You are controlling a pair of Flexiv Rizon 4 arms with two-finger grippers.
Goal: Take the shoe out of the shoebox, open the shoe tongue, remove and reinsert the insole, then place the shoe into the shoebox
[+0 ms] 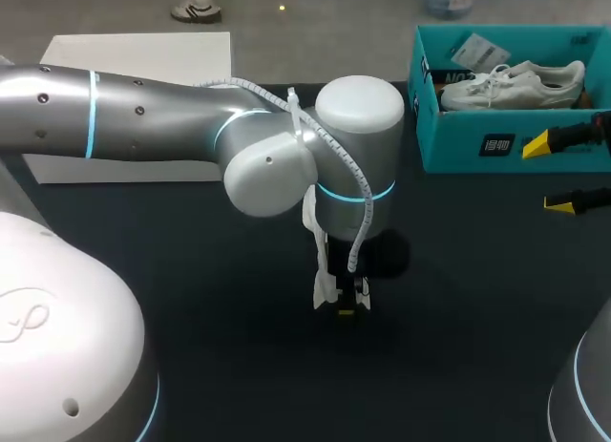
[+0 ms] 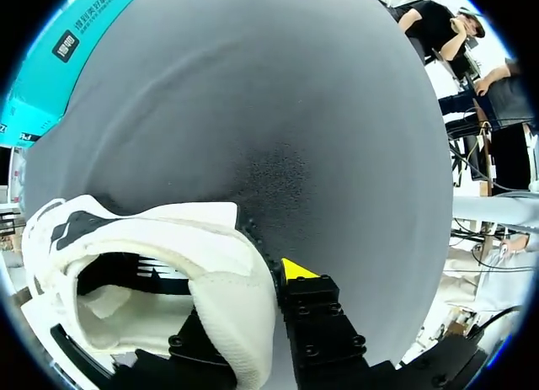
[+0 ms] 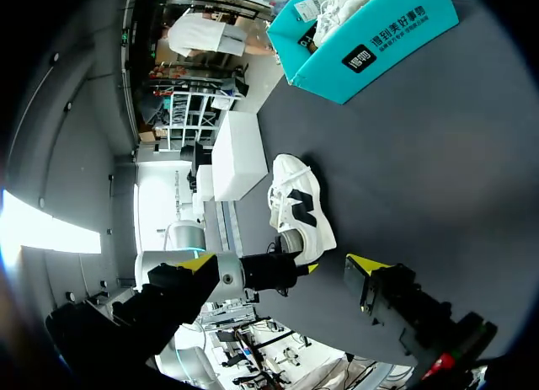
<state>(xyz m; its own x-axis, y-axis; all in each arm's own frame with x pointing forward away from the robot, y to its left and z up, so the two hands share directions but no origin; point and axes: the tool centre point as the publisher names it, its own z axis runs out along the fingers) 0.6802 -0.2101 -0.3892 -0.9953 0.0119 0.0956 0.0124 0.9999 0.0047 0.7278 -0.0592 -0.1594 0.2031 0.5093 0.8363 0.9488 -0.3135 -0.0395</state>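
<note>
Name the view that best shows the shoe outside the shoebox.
The right wrist view: the whole shoe shows, with its black side marking. The left wrist view shows much of it, its opening and side, at the left claw; in the head view the left arm hides nearly all of it.

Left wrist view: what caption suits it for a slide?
Left tool pinching a white shoe by its padded collar over the dark table, teal shoebox beyond.

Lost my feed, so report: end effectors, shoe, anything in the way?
Left end effector shut on shoe at its collar, out of box. Right end effector open, empty, by box. Other shoe lies in box.
</note>
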